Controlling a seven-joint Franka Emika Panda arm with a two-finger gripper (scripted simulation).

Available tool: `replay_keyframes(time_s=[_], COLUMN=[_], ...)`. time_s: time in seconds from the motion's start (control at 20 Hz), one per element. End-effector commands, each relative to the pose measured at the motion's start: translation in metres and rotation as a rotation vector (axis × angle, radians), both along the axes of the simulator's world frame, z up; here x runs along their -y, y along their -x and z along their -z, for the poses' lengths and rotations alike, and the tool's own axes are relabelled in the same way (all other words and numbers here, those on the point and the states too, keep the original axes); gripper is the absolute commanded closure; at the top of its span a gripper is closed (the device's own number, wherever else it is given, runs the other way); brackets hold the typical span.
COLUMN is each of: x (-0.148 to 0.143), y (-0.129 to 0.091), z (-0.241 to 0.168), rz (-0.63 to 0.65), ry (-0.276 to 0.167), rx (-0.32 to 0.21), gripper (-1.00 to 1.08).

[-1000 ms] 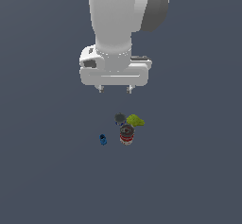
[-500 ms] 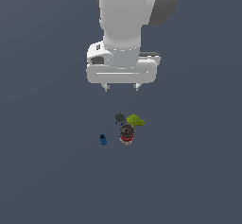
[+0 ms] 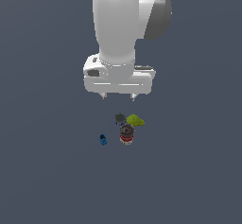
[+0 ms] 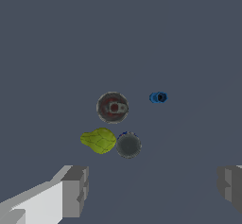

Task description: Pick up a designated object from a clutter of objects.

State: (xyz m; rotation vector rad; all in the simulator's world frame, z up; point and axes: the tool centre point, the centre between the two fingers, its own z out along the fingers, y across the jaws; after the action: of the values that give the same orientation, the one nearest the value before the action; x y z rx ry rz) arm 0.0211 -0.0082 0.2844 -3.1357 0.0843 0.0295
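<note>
White arm housing fills the upper middle of the exterior view, and beneath it we see our gripper [image 3: 118, 96] with its two short fingertips spread wide apart, holding nothing and hanging well above the dark grey floor [image 3: 42, 171]. In the wrist view both grey fingers [image 4: 75, 190] stand far apart at the frame's lower corners.

Below the gripper, just under the centre of the exterior frame, sits the small clutter. Its red-and-white can with a dark top [image 3: 126, 134] stands upright, touching or almost touching the yellow-green lump [image 3: 135, 120] and the dark grey round object [image 3: 120, 118] behind it.

Our designated object, the tiny bright blue elongated piece [image 3: 103, 139], lies apart from the others, towards the exterior view's left of the can.
</note>
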Motion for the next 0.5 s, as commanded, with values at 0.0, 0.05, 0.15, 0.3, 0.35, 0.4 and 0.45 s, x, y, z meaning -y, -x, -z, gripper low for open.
replay_keyframes(time_s=[0.0, 0.05, 0.15, 0.3, 0.35, 0.4, 0.45], x=[0.005, 0.008, 0.014, 0.025, 0.029, 0.034, 0.038], y=[-0.007, -0.01, -0.017, -0.028, -0.032, -0.035, -0.038], z=[0.015, 0.021, 0.037, 0.065, 0.076, 0.087, 0.097], rz=[0.041, 0.061, 0.105, 0.182, 0.211, 0.24, 0.267], ry=[-0.003, -0.004, -0.007, -0.009, -0.009, -0.008, -0.008], rx=[0.0, 0.001, 0.002, 0.004, 0.005, 0.006, 0.007], gripper=[-0.92, -0.92, -0.92, -0.92, -0.92, -0.92, -0.92])
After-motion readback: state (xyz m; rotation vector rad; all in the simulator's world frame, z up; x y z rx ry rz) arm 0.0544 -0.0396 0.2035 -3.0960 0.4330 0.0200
